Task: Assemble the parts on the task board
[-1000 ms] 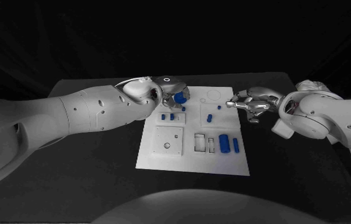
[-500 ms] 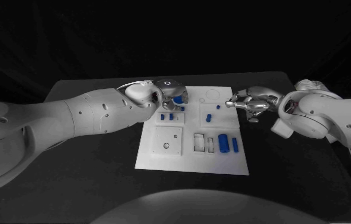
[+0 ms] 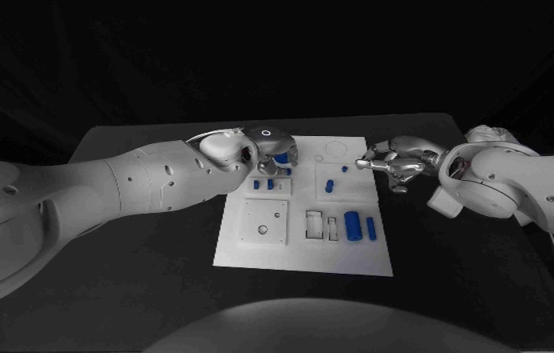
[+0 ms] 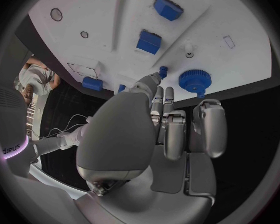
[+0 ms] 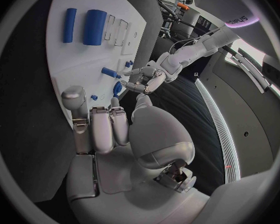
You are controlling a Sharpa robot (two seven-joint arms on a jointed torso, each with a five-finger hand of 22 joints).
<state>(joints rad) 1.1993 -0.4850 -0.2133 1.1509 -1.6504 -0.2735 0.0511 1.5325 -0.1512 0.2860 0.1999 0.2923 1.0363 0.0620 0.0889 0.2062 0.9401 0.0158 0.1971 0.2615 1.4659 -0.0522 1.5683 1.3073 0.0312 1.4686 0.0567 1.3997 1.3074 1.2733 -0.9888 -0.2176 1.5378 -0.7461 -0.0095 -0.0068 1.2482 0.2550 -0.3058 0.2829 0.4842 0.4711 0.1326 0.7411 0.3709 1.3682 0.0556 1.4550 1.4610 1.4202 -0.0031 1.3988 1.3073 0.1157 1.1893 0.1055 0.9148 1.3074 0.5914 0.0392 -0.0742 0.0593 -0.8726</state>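
The white task board (image 3: 303, 245) lies mid-table. My left hand (image 3: 274, 146) hovers over its far left corner, fingers curled and one digit stretched toward a small blue peg (image 4: 163, 71). A blue gear (image 4: 191, 79) stands on the board just beyond the curled fingers (image 4: 175, 130), not gripped; in the head view the gear (image 3: 281, 158) peeks out under the hand. My right hand (image 3: 392, 163) sits at the board's far right edge, its fingers (image 5: 104, 127) curled, with nothing seen in them. A tiny blue peg (image 3: 345, 168) stands close to it.
Two small blue blocks (image 3: 263, 183) sit near the left hand, and a blue pin (image 3: 331, 185) lies mid-board. A thick blue cylinder (image 3: 353, 226) and a slimmer one (image 3: 371, 227) lie beside open slots (image 3: 315, 223). A square plate (image 3: 266, 222) is at the near left.
My left hand has shifted slightly right over the gear, which now shows less beneath it. The right hand has barely moved.
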